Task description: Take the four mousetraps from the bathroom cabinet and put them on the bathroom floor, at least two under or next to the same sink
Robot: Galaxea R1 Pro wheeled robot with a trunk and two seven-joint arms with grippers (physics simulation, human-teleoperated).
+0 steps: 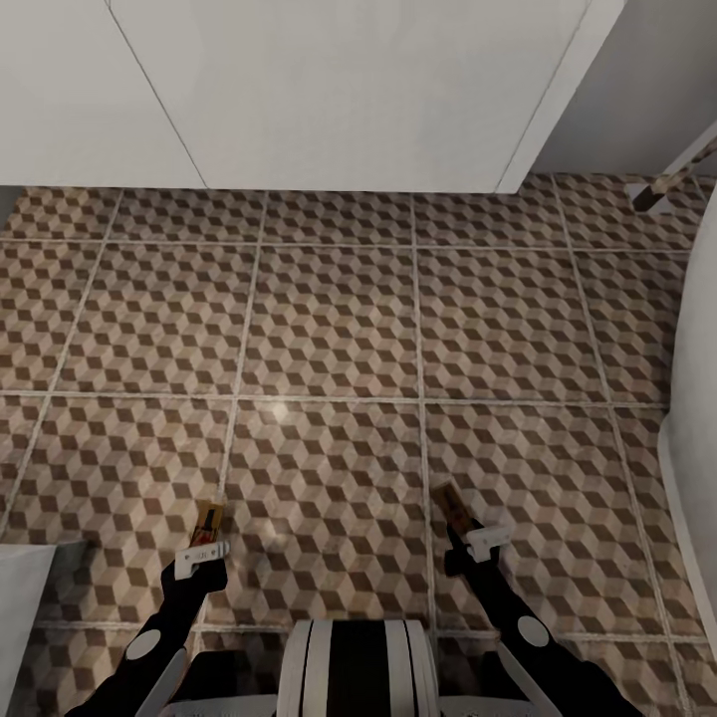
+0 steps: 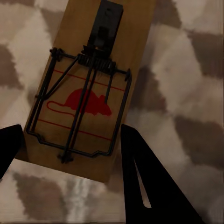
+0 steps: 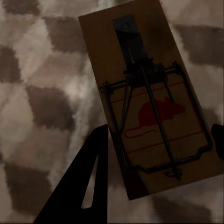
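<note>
Head view: left end effector [image 1: 204,551] clamps mousetrap [image 1: 209,518]; right end effector [image 1: 480,543] clamps second mousetrap [image 1: 455,505].

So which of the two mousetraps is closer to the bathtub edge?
The mousetrap in the right gripper, the right-hand mousetrap: it is nearer the white curved tub edge. The other mousetrap is in the left gripper.

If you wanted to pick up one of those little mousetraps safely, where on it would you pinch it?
Probably by the long bare edges of the wooden board, as the left pincer holds its mousetrap now: fingers straddling the board's width at one end, coming in lengthwise. The flat, narrow board fits between them, and the wire bar and spring on top stay clear.
</note>
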